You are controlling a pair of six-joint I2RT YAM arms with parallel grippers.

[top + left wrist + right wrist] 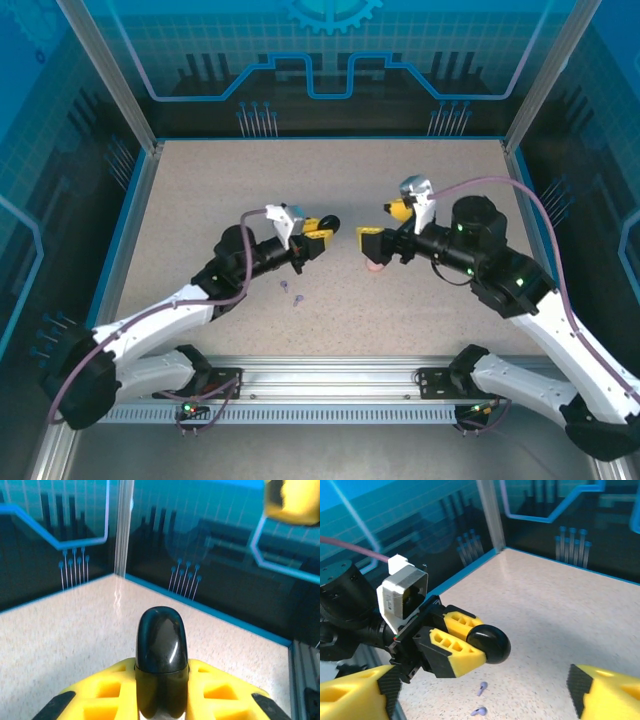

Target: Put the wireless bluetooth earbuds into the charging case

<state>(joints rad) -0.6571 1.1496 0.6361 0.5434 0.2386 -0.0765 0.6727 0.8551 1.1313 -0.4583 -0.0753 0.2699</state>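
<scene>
Seen from above, the left claw [328, 232] sits just left of the middle of the frame, clenched on a black charging case [331, 221] whose rounded end pokes out toward the right. Facing it from the right, with a small gap between the two, is the right claw [375, 224]. It is released, one yellow finger higher in the frame and the other lower. A small pinkish thing [376, 266] shows just under the lower finger; I cannot tell what it is or whether it touches the finger. Two lilac earbuds [290, 292] lie loose on the speckled counter [200, 200], just below the left claw, near each other and outside any case.

In the left wrist view, the claw's yellow fingers [220, 690] fill the bottom edge, pressed on both sides of the glossy black case, which stands up between them at lower centre. A blurred yellow piece of the other claw sits in the upper right corner.

In the right wrist view, this claw's own fingers [605, 692] sit in the bottom corners, wide apart with nothing between them. The left claw holds the black case at centre. Both lilac earbuds lie on the counter at bottom centre, below that case.
</scene>
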